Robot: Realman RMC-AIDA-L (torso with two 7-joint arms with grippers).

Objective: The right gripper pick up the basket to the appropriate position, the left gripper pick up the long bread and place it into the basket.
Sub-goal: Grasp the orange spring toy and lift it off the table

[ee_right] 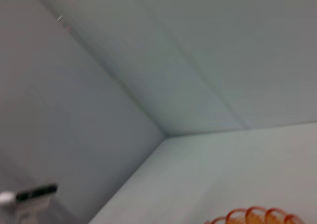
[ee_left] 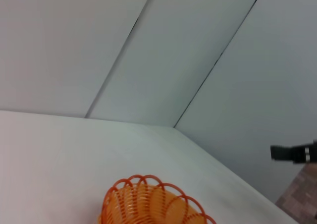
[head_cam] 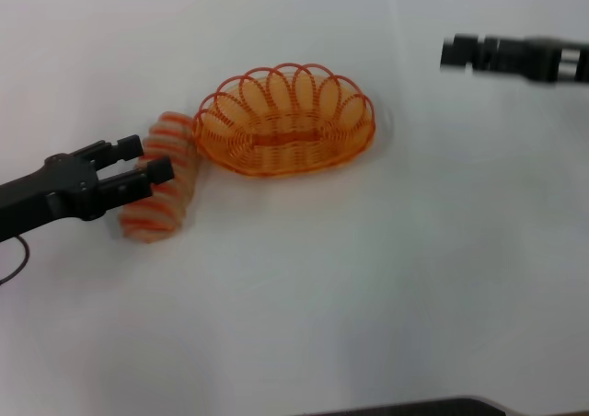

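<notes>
The basket (head_cam: pixel 284 121) sits on the white counter (head_cam: pixel 368 278), a little behind the middle. It has nothing inside. The long bread (head_cam: pixel 164 179) lies on the counter just beside the basket, on the robot's left, and one end almost touches the basket's rim.

The left gripper (head_cam: pixel 149 161) is right at the long bread. Its two fingers (head_cam: pixel 124 147) are spread apart with a gap between them, and they do not squeeze the bread.

The right gripper (head_cam: pixel 453 52) hangs far off on the right, well apart from the basket. I cannot tell if it is clenched or released.
</notes>
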